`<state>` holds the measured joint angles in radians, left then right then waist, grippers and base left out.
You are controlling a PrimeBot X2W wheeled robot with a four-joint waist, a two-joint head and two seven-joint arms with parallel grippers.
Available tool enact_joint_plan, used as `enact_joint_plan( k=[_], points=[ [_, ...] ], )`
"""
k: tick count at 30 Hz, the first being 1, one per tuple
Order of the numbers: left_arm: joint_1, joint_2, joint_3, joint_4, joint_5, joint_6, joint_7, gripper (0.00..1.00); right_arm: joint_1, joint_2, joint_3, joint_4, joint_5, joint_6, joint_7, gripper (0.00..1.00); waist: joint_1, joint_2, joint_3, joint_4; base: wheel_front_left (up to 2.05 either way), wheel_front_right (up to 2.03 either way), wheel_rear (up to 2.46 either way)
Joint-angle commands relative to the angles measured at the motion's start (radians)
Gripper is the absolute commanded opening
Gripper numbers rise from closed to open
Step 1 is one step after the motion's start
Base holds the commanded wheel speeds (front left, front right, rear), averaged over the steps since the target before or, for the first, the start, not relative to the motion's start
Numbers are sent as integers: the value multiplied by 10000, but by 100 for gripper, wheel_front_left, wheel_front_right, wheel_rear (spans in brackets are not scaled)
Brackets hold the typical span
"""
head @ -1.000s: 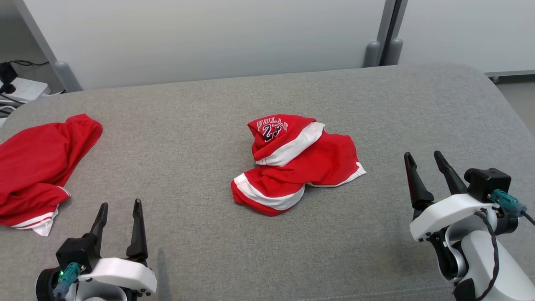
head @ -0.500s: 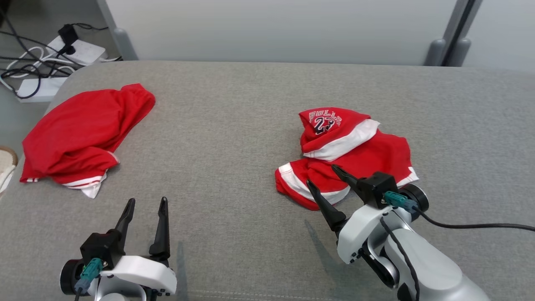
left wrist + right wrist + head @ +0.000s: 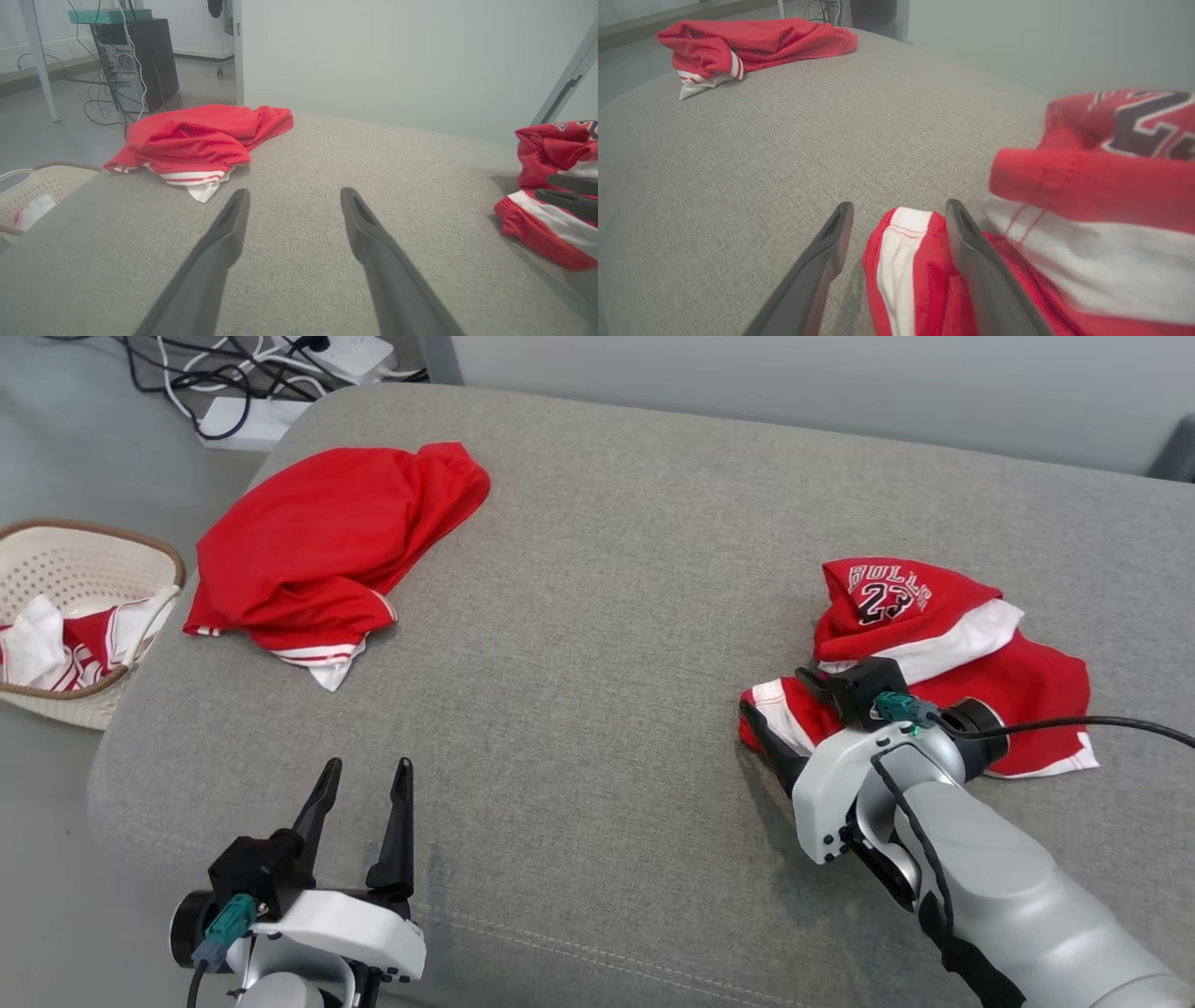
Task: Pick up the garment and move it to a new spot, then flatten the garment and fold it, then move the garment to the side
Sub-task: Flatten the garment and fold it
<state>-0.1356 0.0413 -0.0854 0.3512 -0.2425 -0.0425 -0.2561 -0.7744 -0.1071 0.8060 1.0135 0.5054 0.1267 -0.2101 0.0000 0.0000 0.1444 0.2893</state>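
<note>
Bare cushion point(image 3: 607, 644) lies open between garment point(image 3: 1027, 681) and red shirt point(image 3: 317, 541)

Left claw point(image 3: 367, 765) and right claw point(image 3: 775, 693), both spread wide apart.

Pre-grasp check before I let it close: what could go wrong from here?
1. The open right gripper straddles only the striped hem fold at the near edge of the crumpled jersey; closing may catch one layer and the rest could trail.
2. One finger sits off the cloth over the grey cushion; it might snag upholstery.
3. A second red garment lies to the left; a leftward placement could overlap it.
</note>
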Motion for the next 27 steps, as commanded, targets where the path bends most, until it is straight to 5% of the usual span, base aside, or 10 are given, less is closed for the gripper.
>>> enact_joint_plan(
  k=[1, 14, 15, 16, 18, 27],
  points=[
    [-447, 90, 220, -256, -135, 95, -57, 100, -178, 120, 184, 29, 153, 40, 80, 100, 0, 0, 186, 268, 0, 0, 0],
    [-549, 90, 133, -200, -280, 161, -57, 100, -484, 355, 921, 1184, 729, 40, 937, 100, 0, 0, 229, 338, 0, 0, 0],
    [-571, 90, 111, -188, -306, 157, -57, 100, -496, 380, 1005, 1190, 756, 40, 993, 91, 0, 0, 228, 346, 0, 0, 0],
    [-591, 90, 85, -178, -326, 149, -57, 100, -504, 403, 1063, 1157, 817, 40, 1003, 49, 0, 0, 229, 356, 0, 0, 0],
    [-622, 90, 30, -153, -355, 130, -57, 100, -529, 429, 1180, 1157, 905, 40, 1038, 0, 0, 0, 230, 382, 0, 0, 0],
    [-475, 89, -29, 36, -436, 147, -57, 100, -693, 449, 1375, 1100, 1400, 40, 799, 0, 0, 0, 26, 449, 0, 0, 0]
  ],
)
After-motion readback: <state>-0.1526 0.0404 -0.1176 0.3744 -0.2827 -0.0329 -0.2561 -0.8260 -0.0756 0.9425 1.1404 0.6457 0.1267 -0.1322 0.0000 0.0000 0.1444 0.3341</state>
